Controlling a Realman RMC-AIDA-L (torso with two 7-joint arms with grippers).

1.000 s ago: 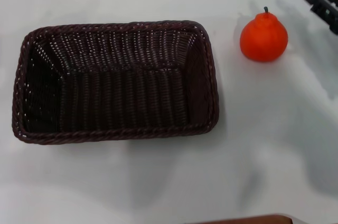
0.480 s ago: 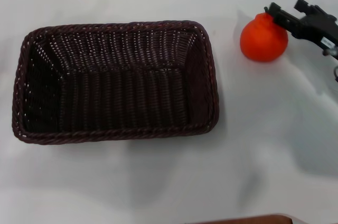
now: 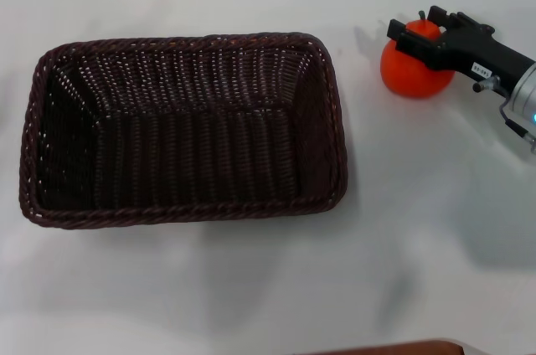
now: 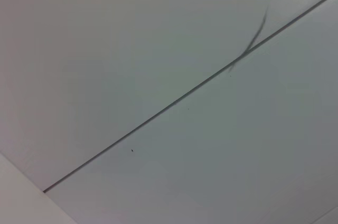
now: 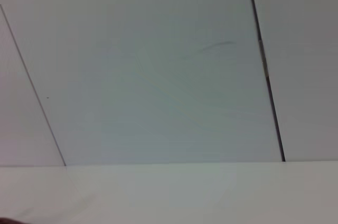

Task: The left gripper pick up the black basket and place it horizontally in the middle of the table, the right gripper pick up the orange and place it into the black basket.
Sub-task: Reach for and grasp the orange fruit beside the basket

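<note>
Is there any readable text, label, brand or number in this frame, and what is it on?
No text here can be read.
White label on the right gripper, which is over the orange: it carries dark marks, too small to read.
Black basket, table: no writing visible.
Both wrist views: plain pale surfaces with dark seam lines, no text.
</note>
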